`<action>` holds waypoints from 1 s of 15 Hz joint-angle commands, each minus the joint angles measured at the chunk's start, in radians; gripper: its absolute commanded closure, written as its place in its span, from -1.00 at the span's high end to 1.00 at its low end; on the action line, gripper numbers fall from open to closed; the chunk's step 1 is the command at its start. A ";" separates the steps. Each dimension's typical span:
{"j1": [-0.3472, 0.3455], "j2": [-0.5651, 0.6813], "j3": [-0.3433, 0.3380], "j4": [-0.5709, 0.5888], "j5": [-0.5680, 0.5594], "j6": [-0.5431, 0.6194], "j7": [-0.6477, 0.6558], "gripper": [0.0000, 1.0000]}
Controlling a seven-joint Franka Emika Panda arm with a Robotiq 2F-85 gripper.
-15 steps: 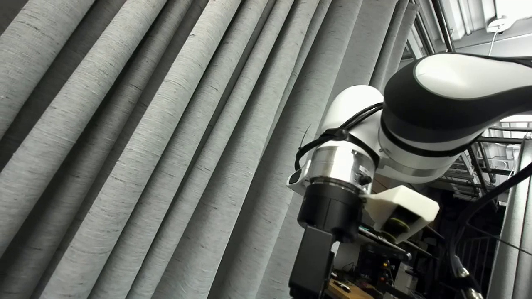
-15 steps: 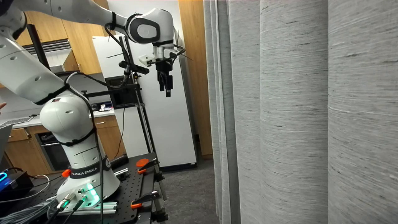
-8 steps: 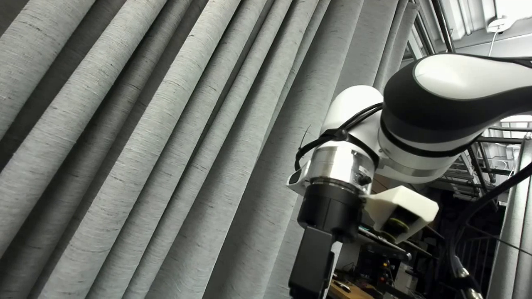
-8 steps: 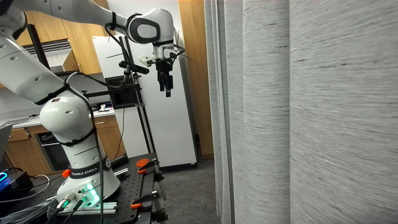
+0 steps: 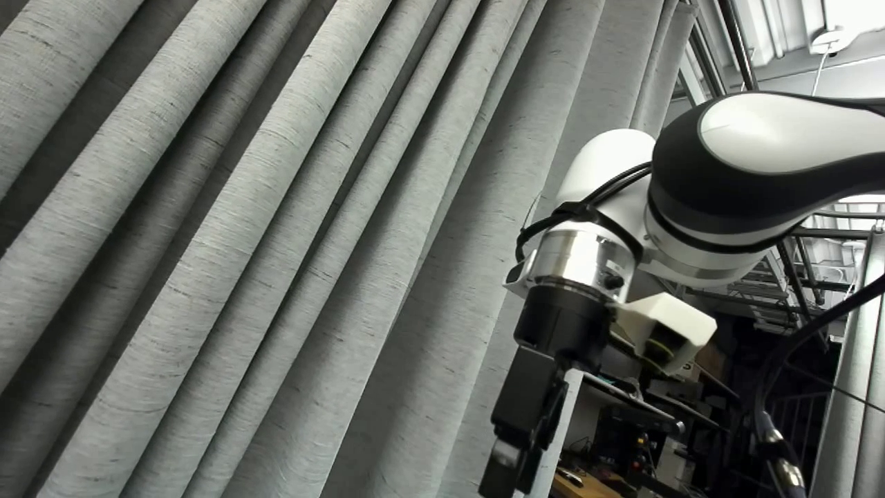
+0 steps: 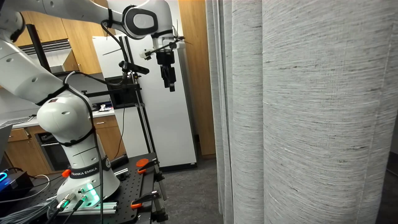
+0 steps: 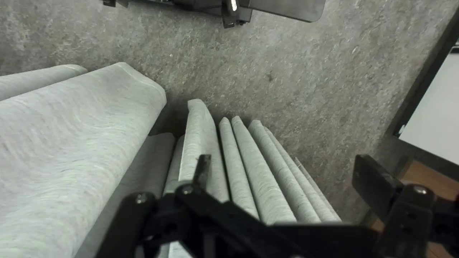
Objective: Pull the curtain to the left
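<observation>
Your gripper points down beside the pleated grey curtain, jaws apart with nothing clamped, probably poised so you can draw a fold leftward.

Gap over floor between table and curtain, clamps on table edge, fridge beyond

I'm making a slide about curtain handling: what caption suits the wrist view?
Looking down past the robot's open gripper at the pleated light-grey curtain and the mottled grey floor.
</observation>
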 commanded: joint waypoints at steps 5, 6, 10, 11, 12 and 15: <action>-0.130 -0.213 -0.045 -0.008 -0.140 -0.099 0.066 1.00; -0.142 -0.227 -0.051 -0.005 -0.146 -0.113 0.066 1.00; -0.140 -0.193 -0.054 0.006 -0.129 -0.089 0.046 1.00; -0.140 -0.195 -0.053 0.006 -0.129 -0.090 0.047 1.00; -0.140 -0.195 -0.052 0.005 -0.129 -0.090 0.049 1.00; -0.140 -0.195 -0.052 0.005 -0.129 -0.090 0.050 1.00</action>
